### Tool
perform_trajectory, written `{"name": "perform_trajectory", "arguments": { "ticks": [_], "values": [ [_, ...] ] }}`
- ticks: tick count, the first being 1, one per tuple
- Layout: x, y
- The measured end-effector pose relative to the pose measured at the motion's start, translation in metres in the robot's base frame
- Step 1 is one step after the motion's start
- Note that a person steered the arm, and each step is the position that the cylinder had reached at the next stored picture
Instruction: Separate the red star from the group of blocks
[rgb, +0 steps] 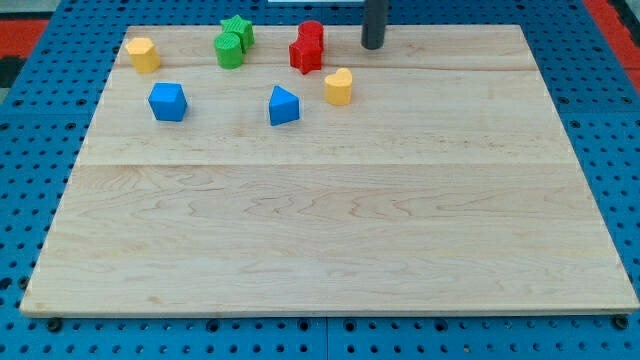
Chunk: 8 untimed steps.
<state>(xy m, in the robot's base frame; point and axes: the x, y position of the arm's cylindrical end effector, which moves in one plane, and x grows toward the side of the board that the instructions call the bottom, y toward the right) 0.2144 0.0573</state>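
Note:
The red star (305, 56) lies near the view's top, touching a red cylinder-like block (311, 34) just above it. A yellow heart (339, 86) sits just below and right of the star. A blue triangular block (283, 105) lies below and left of it. A green star (238, 29) and a green cylinder (229, 49) sit to the star's left. My tip (373, 45) is a dark rod end at the view's top, to the right of the red star, apart from it by a short gap.
A blue cube-like block (168, 101) and a yellow block (143, 54) lie at the view's upper left. The wooden board (330, 230) rests on a blue pegboard surface, its top edge close behind the blocks.

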Motion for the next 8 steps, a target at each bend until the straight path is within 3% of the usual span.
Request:
{"name": "perform_trajectory", "arguments": {
  "ticks": [2,3,5,7,8],
  "values": [
    [0.002,-0.103],
    [-0.002,-0.127],
    [-0.022,-0.102],
    [-0.023,-0.191],
    [-0.022,-0.204]
  ]
}}
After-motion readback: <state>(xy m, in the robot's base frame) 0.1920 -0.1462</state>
